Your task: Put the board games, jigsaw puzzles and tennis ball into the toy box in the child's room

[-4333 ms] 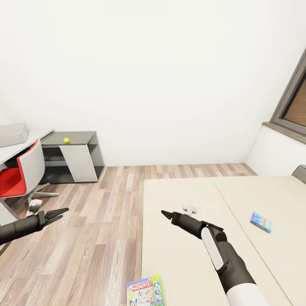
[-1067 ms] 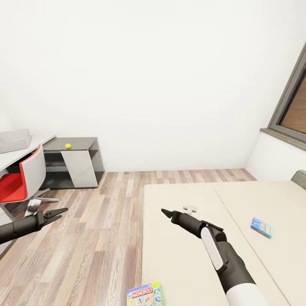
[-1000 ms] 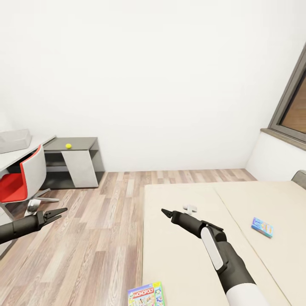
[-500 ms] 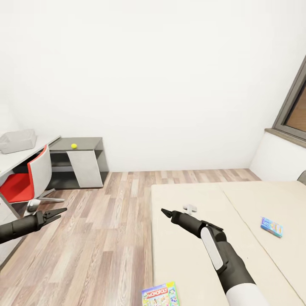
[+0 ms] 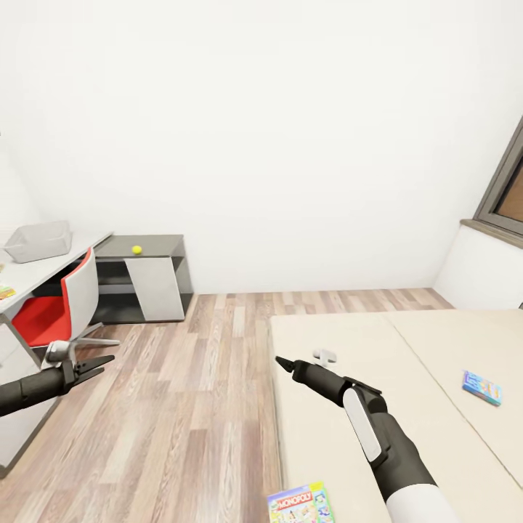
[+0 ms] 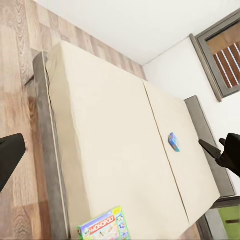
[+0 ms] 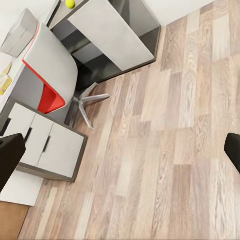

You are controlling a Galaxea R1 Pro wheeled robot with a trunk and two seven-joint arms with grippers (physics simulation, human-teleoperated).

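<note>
The toy box [image 5: 38, 241], a light grey tray, stands on the pale table [image 5: 54, 265] at the left. On the table's dark end unit lies the tennis ball [image 5: 136, 250] [image 7: 70, 3]. Two board games lie on the beige bed [image 5: 363, 349]: a green-edged Monopoly box [image 5: 299, 503] [image 6: 105, 227] at its near corner and a small blue box [image 5: 482, 387] [image 6: 173, 141] to the right. My left gripper [image 5: 100, 361] hovers open over the floor. Over the bed my right gripper [image 5: 281, 361] is open too, and both are empty. Something flat and yellow [image 7: 7, 80] lies on the table; I cannot tell whether it is a jigsaw puzzle.
A red and white swivel chair [image 5: 54, 312] is tucked at the table beside white drawers [image 7: 47, 145]. Wood-plank floor [image 5: 196, 407] runs between table and bed. A small white part of my right arm shows over the bed. A grey-framed window [image 5: 505, 196] is at the right.
The camera has turned left, so the whole picture has slid right and more of the table and toy box shows. Both arms hold the same pose.
</note>
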